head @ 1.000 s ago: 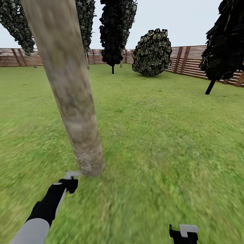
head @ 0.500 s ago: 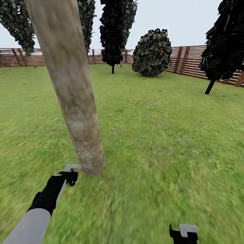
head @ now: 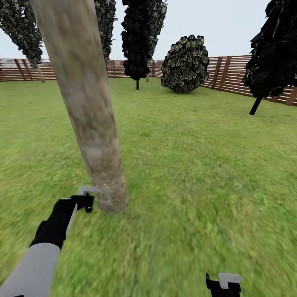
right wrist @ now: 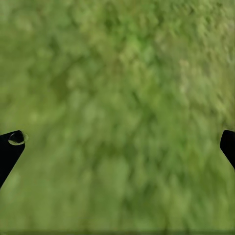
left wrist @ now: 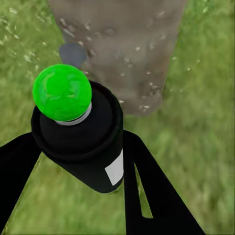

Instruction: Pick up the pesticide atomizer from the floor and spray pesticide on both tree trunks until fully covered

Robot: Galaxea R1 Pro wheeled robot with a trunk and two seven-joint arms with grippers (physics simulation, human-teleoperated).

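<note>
Left arm, grey upper sleeve then black forearm, reaches forward and slightly inward over the green lawn (head: 198,173), wrist low near the ground. Left gripper (head: 85,197), black with light-grey fingers, sits just beside the base of the thick pale grey-brown mottled tree trunk (head: 88,115), on its left side. In the left wrist view the two black fingers (left wrist: 147,191) are clamped on the small black cylindrical pesticide atomizer (left wrist: 83,142), held between them, with a white label on its side. Its rounded tip shows bright green here, not red, and points at the trunk foot. A fine mist of tiny whitish pesticide specks (head: 105,194) dots the lower trunk and the grass around it; specks are also visible over the bark in the left wrist view (left wrist: 142,54). The trunk leans slightly, top out of frame.

Right gripper (head: 225,284) hangs low at the bottom edge of the head view, well apart from the trunk. In the right wrist view the fingertips (right wrist: 11,147) sit at opposite sides, spread wide, nothing between them, blurred grass below.

Far back: brown horizontal-slat wooden fence (head: 231,74), round dark bush (head: 185,64), slim dark cypress-like trees (head: 140,37).
</note>
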